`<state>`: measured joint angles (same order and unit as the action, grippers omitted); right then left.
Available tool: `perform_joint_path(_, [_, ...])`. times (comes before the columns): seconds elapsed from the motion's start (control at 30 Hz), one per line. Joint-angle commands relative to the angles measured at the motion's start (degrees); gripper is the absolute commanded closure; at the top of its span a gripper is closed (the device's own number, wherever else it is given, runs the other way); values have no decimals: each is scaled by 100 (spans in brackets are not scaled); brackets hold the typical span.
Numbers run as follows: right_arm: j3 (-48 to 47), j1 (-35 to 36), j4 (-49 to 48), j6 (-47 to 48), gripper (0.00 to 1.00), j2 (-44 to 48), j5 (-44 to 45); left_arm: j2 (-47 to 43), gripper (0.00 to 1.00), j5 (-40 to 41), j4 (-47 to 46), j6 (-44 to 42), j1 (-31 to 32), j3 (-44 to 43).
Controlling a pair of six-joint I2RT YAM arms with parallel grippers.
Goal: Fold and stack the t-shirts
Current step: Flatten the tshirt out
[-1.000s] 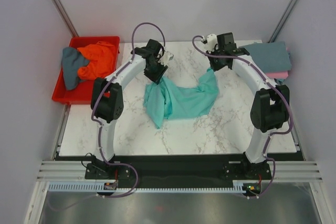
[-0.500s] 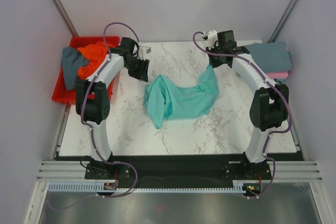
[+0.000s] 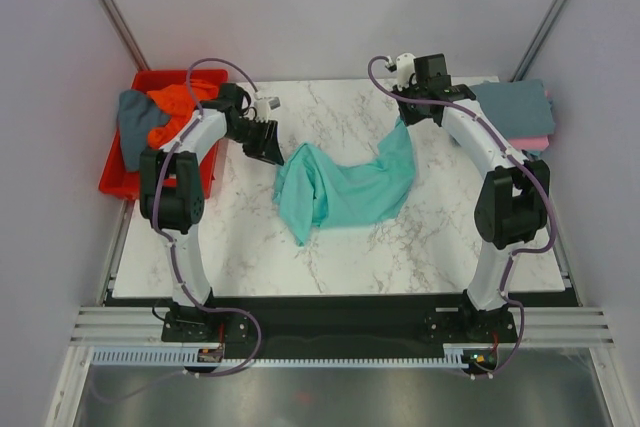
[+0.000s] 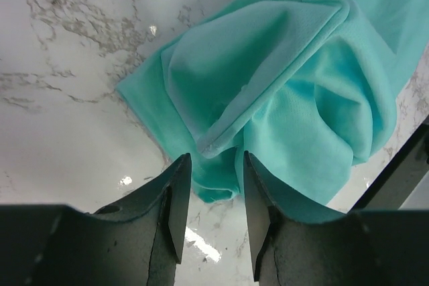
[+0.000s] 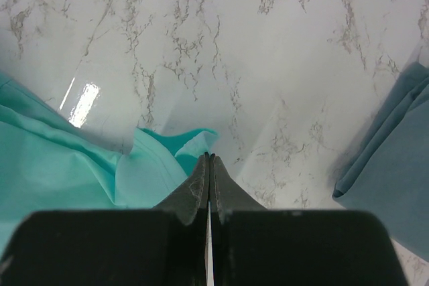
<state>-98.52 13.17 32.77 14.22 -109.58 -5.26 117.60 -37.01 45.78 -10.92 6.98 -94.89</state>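
A teal t-shirt (image 3: pixel 345 187) lies crumpled in the middle of the marble table, its right corner pulled up off the surface. My right gripper (image 3: pixel 405 125) is shut on that raised corner; in the right wrist view the teal cloth (image 5: pixel 67 165) meets the closed fingertips of the right gripper (image 5: pixel 210 157). My left gripper (image 3: pixel 270 147) hovers open just left of the shirt. In the left wrist view the bunched teal fabric (image 4: pixel 288 85) lies just beyond the left gripper (image 4: pixel 213 165), with nothing between the fingers. An orange t-shirt (image 3: pixel 180 102) and a slate t-shirt (image 3: pixel 135 127) sit in the bin.
The red bin (image 3: pixel 115 182) stands on the table's back left corner. At the back right a folded blue-grey t-shirt (image 3: pixel 515 107) rests on a folded pink one (image 3: pixel 535 143); the blue-grey t-shirt's edge (image 5: pixel 395 165) shows in the right wrist view.
My left arm swung left off the teal shirt's left end toward the bin side, then turned its open jaws back at the shirt. The right arm kept its hold in place.
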Motion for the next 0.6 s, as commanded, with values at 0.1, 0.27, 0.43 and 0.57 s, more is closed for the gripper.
perform_joint_path(0.1, [-238,19,45,63,100,-28,165,-89,56,-456,-8,-525,-48,260])
perform_joint_path(0.27, [-282,10,54,72,100,-46,183,43,56,-543,-60,-534,-83,252])
perform_joint_path(0.43, [-247,19,62,81,100,-20,200,202,56,-561,-104,-499,-83,164])
perform_joint_path(0.57, [-229,19,54,90,100,-2,227,333,56,-579,-113,-534,-101,120])
